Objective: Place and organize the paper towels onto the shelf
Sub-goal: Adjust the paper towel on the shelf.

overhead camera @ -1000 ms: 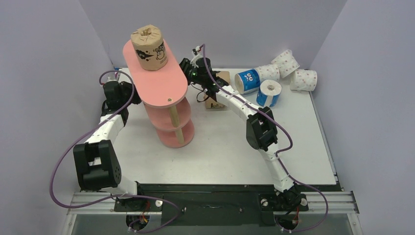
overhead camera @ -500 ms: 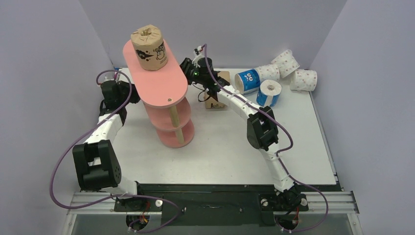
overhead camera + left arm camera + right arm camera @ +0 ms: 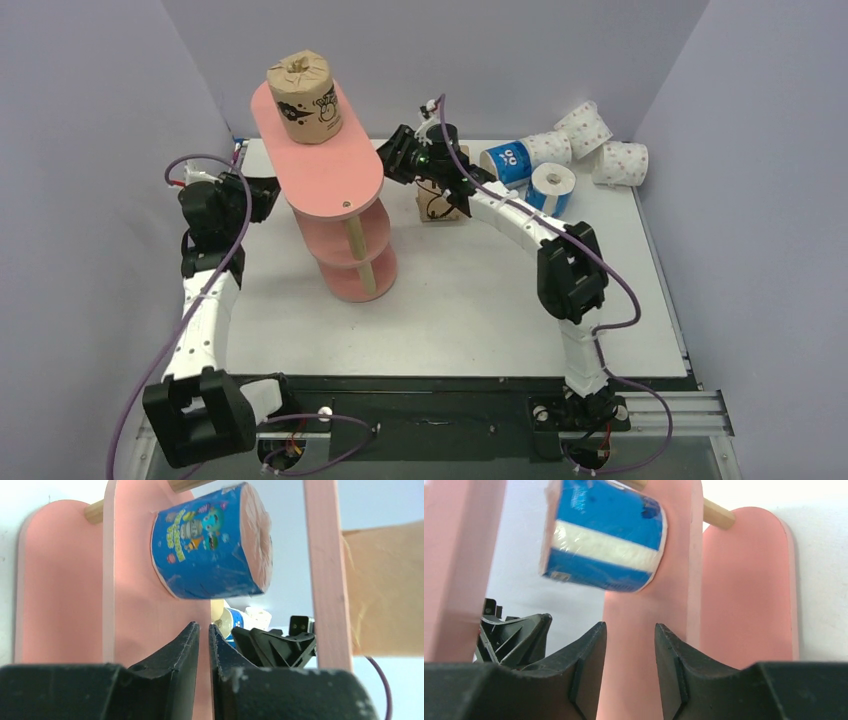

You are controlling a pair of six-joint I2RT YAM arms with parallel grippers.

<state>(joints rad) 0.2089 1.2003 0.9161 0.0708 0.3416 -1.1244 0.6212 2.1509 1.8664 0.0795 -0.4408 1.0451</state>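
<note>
Shelf: your salmon-pink shelf (image 3: 330, 170) stands left of centre on the table (image 3: 450, 300).
Blue roll (image 3: 212, 542): upright on the middle board, between your two grippers.
Brown roll (image 3: 303, 97): upright on the top board's far end.
Left gripper (image 3: 203, 629): fingers almost pressed together, only a thin slit, nothing in it.
Right gripper (image 3: 630, 629): fingers spread, empty, on the shelf's opposite side.
Pink-dotted rolls (image 3: 620, 162): on the table's far right corner.

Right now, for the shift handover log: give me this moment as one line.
blue roll on shelf middle tier | left gripper nearly shut, empty | right gripper open, empty
</note>
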